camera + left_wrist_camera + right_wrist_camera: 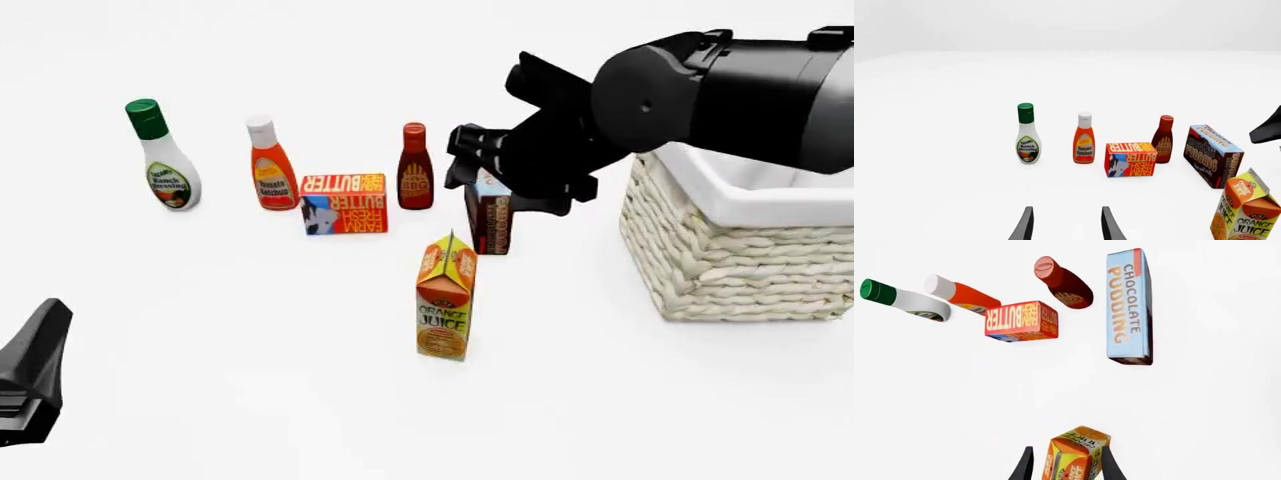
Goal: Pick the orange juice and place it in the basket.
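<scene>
The orange juice carton [445, 300] stands upright on the white table, in front of the other groceries. It also shows in the left wrist view [1246, 210] and in the right wrist view [1077, 452]. The basket [727, 265] stands at the right, with its white liner over the rim. My right gripper [467, 165] is open and hangs above and behind the carton. In the right wrist view [1067, 467] the carton's top appears between the fingers, lower down and apart from them. My left gripper [1066, 227] is open and empty, low at the near left [34, 375].
Behind the carton stand a ranch dressing bottle [163, 165], a ketchup bottle [271, 165], a butter box [344, 203], a dark red sauce bottle [415, 170] and a chocolate pudding box [489, 215]. The right arm [721, 90] reaches over the basket's left side.
</scene>
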### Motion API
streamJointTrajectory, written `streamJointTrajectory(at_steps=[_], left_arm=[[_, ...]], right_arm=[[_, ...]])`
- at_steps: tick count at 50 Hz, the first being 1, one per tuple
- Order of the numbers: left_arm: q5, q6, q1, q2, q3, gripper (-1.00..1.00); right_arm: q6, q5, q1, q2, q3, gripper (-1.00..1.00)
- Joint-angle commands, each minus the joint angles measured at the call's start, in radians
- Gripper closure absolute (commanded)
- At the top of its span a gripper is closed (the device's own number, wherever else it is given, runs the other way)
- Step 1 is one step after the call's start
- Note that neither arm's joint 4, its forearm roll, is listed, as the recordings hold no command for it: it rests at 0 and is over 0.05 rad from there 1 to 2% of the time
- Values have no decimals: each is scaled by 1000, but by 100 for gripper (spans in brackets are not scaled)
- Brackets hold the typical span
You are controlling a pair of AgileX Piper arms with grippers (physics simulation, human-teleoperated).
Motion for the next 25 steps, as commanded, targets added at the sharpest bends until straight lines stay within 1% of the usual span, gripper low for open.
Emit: streamJointTrajectory(at_steps=[1,15,25], left_arm=[[0,0,0,0,0,-100],[0,0,0,0,0,-100],[0,0,0,0,0,-100]], right_arm=[[2,1,11,15,15,-100],[12,-7,37,21,35,-100],[28,-26,50,13,76,-100]])
